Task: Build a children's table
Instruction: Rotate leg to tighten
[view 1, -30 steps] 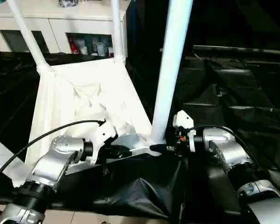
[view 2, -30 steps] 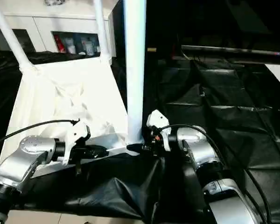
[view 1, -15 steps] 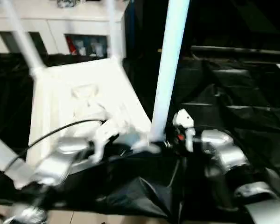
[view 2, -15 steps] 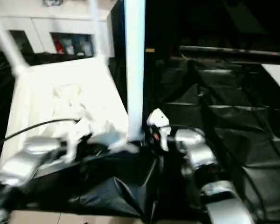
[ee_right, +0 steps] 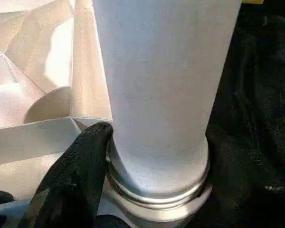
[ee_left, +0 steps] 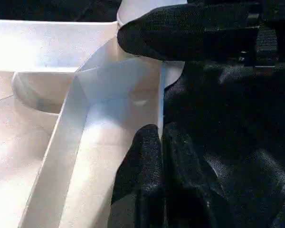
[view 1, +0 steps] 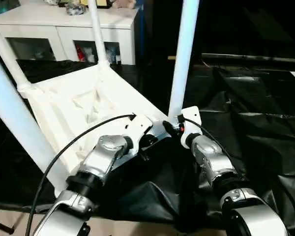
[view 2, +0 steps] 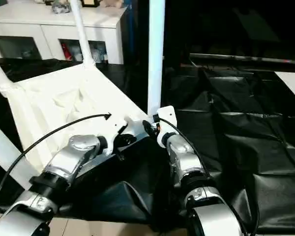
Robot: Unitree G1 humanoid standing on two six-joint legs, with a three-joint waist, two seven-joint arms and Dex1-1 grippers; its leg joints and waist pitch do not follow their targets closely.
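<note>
on the black sheet (view 1: 255, 123), open to its right, the children's table (view 1: 83, 105) lies upside down, legs up; left gripper (ee_left: 156, 156) pinches its rim (near corner), right gripper (ee_right: 152, 156) grips the corner leg (view 1: 183, 59).

Crinkly black sheeting (view 1: 255, 123) all over the floor, white glass-fronted cabinet (view 1: 64, 29) at the back.

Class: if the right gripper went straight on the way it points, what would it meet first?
Probably nothing new: the right gripper already sits around the base of the leg, one finger beside its collar. The leg itself blocks any advance, at the tabletop corner.
</note>
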